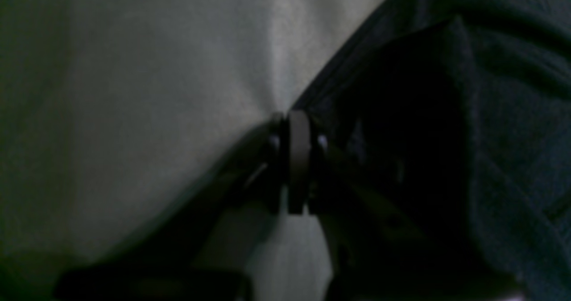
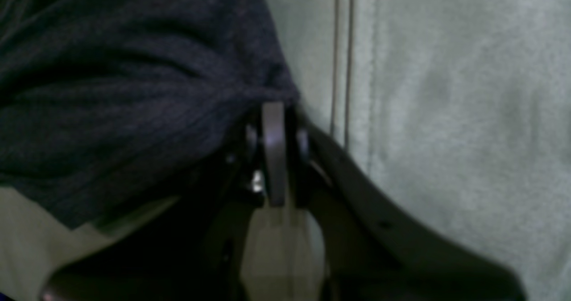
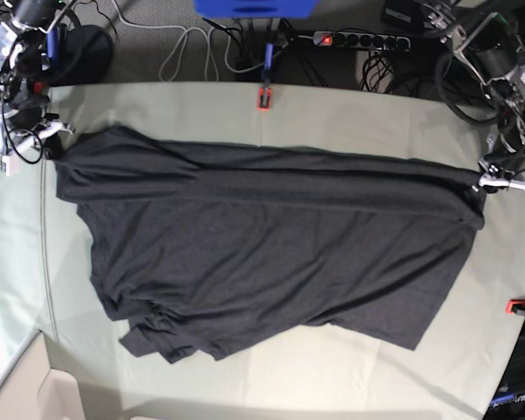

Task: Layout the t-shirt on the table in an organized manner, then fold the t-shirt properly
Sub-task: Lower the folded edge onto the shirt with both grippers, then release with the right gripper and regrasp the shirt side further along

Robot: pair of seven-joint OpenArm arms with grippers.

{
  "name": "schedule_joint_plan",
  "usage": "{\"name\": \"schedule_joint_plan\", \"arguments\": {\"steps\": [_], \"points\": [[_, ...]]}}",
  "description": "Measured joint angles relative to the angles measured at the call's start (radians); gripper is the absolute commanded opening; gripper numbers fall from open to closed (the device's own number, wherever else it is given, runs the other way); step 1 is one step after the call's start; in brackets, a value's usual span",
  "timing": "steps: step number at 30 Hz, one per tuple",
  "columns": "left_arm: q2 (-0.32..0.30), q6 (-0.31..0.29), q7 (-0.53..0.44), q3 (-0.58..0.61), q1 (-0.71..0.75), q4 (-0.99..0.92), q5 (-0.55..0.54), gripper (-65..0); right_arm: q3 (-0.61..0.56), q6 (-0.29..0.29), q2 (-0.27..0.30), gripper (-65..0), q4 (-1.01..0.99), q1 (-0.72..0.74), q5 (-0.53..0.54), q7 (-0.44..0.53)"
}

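Note:
The black t-shirt (image 3: 271,245) lies spread wide across the pale grey-green table (image 3: 350,114), plain side up, its lower edge rumpled at the front left. My left gripper (image 3: 483,182) is at the shirt's right end. In the left wrist view it (image 1: 298,116) is shut on the hem of the dark fabric (image 1: 513,113), low on the table cloth (image 1: 134,113). My right gripper (image 3: 52,144) is at the shirt's far left corner. The right wrist view shows it (image 2: 273,109) shut on a bunched fold of the shirt (image 2: 111,91).
Red clamps sit at the table's back edge (image 3: 263,98) and right edge (image 3: 518,306). A power strip (image 3: 359,39) and cables lie behind the table. A white box (image 3: 35,394) stands at the front left corner. A seam (image 2: 341,60) runs through the table cloth.

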Motion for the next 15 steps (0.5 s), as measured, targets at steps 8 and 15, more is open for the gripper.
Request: {"name": "schedule_joint_plan", "arguments": {"steps": [8,15], "points": [[0.0,-0.002,0.001,-0.002,0.014,0.007,-0.004,-65.0,-0.005,-0.015,-0.073,-65.0,0.262,-0.089,-0.053,-0.074],[0.0,-0.006,0.0,-0.002,0.016,0.008,-0.007,-65.0,-0.025,-0.014,-0.145,-65.0,0.426,-0.061,-0.047,-0.063]]}}
